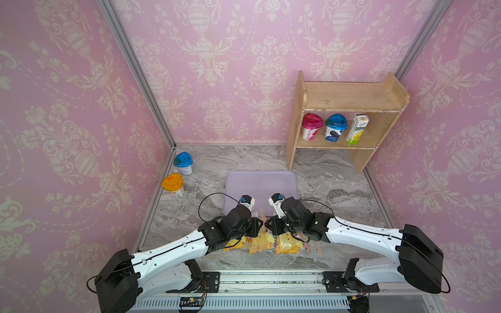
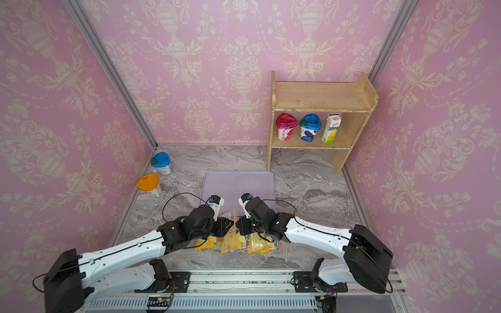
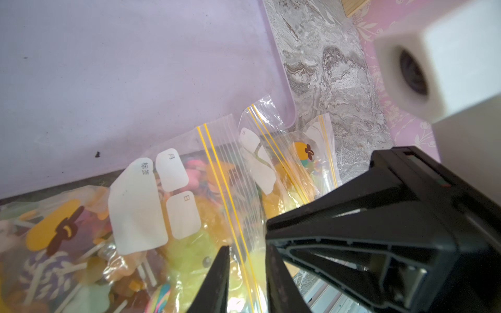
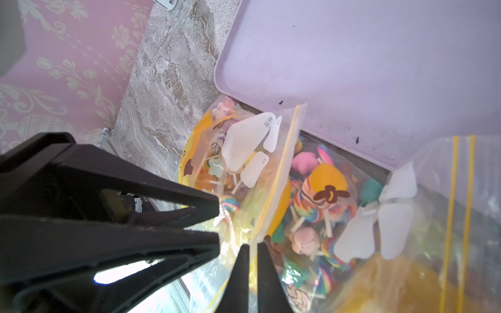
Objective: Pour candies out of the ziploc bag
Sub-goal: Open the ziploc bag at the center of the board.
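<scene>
R tool [image 4: 252, 245] pinched on ziploc bag [image 4: 244, 141] at zip strip [image 4: 279, 162]; L tool [image 3: 246, 248] straddles it, grip unclear. Film prob thin, slippery, floppy; candies [image 4: 303, 241] light. Hold lips nr zip strip.

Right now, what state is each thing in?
ziploc bag: zip edge lifted, rest lying flat.
tray: flat, no sweets on it.
candies: bagged, none poured out.
left gripper: jaws straddle the zip strip; grip unclear.
right gripper: shut on the zip edge.
lidded cups: all four upright, lids on.
carton: upright.
</scene>
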`<control>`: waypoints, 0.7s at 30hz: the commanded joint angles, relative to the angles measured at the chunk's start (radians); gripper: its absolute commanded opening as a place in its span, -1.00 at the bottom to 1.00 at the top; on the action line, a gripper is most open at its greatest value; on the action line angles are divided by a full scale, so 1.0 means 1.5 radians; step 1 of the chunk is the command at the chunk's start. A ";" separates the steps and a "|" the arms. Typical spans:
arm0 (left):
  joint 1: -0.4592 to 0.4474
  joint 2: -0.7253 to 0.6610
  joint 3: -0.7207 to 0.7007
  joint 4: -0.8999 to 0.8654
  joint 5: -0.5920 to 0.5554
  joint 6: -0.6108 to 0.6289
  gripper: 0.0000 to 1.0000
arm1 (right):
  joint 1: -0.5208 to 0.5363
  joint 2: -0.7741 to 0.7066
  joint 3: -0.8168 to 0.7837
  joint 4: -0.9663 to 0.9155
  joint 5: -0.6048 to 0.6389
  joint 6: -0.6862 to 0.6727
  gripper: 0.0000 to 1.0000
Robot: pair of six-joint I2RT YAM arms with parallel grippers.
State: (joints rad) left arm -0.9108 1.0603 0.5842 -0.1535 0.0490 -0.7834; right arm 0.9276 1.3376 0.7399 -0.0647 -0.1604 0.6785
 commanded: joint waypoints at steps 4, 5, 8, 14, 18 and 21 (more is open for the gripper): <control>0.006 0.009 -0.003 0.003 0.018 -0.009 -0.47 | 0.002 -0.036 -0.023 -0.022 0.032 0.006 -0.66; 0.005 0.014 -0.002 0.003 0.021 -0.008 -0.47 | 0.003 -0.038 -0.024 -0.025 0.034 0.005 -0.65; 0.005 0.032 0.004 0.000 0.027 -0.005 -0.47 | 0.002 -0.043 -0.028 -0.027 0.039 0.007 -0.62; 0.002 0.058 0.017 0.002 0.029 0.003 -0.47 | 0.000 -0.064 -0.038 -0.028 0.052 0.011 -0.57; 0.002 0.062 0.025 0.003 0.029 0.008 -0.48 | -0.003 -0.066 -0.041 -0.030 0.051 0.011 -0.56; 0.002 0.064 0.029 0.005 0.032 0.008 -0.47 | -0.003 -0.066 -0.044 -0.026 0.050 0.012 -0.57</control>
State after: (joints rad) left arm -0.9108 1.1481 0.5976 -0.1463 0.0746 -0.7826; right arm 0.9272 1.2701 0.6930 -0.0944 -0.1036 0.6834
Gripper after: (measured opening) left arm 0.262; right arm 0.216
